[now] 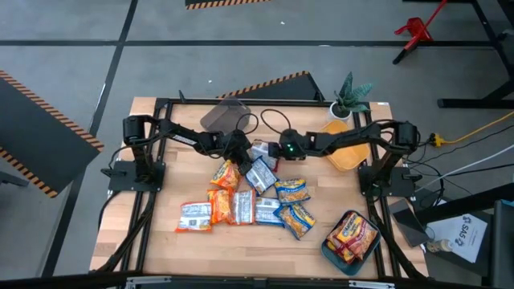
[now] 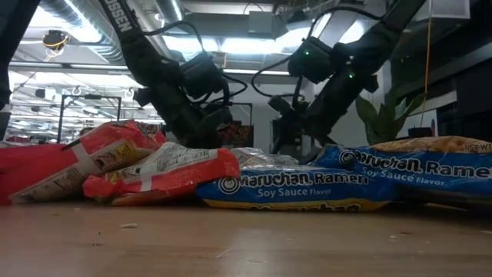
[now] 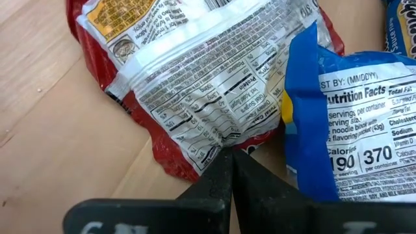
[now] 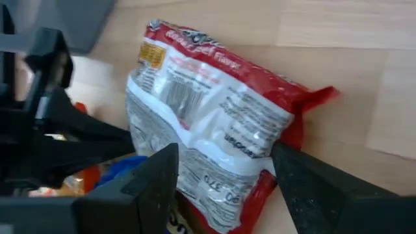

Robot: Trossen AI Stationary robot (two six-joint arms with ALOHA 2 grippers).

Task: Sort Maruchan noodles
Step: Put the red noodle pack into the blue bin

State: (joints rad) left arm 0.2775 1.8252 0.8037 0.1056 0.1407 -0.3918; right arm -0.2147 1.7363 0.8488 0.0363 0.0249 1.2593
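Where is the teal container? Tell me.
In the high view, the teal container sits at the table's near right corner, holding noodle packets, right of the loose packet pile.

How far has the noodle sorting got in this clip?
Done: a few orange packets lie in the teal bin.

In hand: the left tool is shut at the edge of a red packet. The right tool hangs open over a red packet.

Left: about ten packets on the table, blue ones included. The yellow bin looks empty.

Red noodle packet (image 4: pixel 214 123) between right claw (image 4: pixel 224 179) fingers: shiny crinkly plastic. Table (image 4: pixel 351 52) under it: smooth pale wood. Claw fingers (image 4: pixel 140 188): dull black plastic.
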